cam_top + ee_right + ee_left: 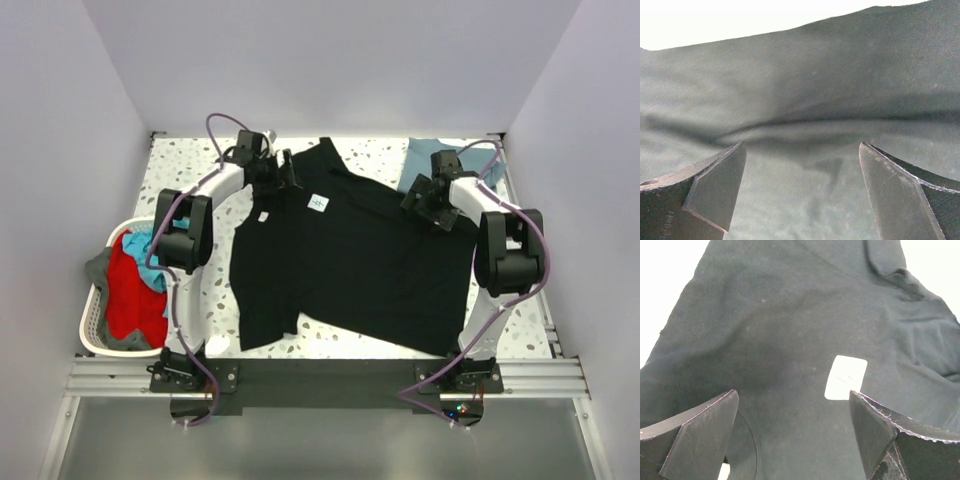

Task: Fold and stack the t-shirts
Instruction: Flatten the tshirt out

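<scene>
A large black t-shirt (350, 260) lies spread across the speckled table, with a small white neck label (319, 203) near its far left side. A slate-blue t-shirt (420, 155) peeks out behind its far right edge. My left gripper (285, 172) hovers over the shirt's far left part, near the collar. It stands open over the black cloth (790, 315), with the label (845, 377) just inside its right finger. My right gripper (422, 200) hangs open over the shirt's far right side, above a crease in the black cloth (815, 100). Nothing sits between either pair of fingers.
A white laundry basket (92, 335) stands on the table at its left edge, with red (135, 295), blue and grey clothes in it. White walls close in the table at the back and on both sides. The arms' bases sit on a rail at the near edge.
</scene>
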You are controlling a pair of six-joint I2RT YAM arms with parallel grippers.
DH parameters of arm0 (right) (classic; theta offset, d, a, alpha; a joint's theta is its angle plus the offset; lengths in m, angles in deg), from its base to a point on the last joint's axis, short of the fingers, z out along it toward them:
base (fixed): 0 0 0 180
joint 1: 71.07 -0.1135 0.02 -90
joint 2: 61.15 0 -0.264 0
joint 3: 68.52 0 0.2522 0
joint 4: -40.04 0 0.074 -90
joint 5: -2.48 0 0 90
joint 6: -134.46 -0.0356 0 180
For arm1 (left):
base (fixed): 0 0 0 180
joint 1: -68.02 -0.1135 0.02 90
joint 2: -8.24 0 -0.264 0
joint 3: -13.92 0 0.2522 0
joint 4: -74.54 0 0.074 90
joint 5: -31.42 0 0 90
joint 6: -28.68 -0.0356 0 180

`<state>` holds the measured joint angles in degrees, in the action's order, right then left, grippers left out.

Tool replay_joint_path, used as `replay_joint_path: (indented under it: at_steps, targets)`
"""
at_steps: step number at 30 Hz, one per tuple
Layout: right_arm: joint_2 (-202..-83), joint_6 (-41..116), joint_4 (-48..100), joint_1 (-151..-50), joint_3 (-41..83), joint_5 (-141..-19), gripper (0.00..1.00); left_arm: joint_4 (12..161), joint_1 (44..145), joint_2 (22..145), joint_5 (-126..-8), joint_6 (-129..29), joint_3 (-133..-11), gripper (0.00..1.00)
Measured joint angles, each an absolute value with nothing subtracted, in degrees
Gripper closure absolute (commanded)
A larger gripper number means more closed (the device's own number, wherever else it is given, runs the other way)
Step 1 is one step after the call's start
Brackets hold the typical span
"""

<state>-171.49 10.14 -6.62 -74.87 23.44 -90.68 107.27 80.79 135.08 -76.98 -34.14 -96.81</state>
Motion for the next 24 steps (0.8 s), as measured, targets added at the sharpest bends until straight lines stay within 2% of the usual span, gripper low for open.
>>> replay_joint_path:
  at_steps: [6, 14, 24]
  targets:
    - [-161.09, 11.58, -6.84, -75.46, 20.53, -89.17, 0.02, 109.04, 80.86, 126.14, -76.08, -35.93, -94.45, 0.03]
    - [-150.38, 9.7, -4.72, -83.15, 7.74, -88.98, 0.03, 108.95, 81.89, 108.53, -73.46, -38.38, -78.12, 0.03]
    - [-146.11, 4.91, -3.26, -87.7, -7.27, -88.1, 0.02, 109.26, 83.31, 105.01, -71.86, -38.29, -58.27, 0.02]
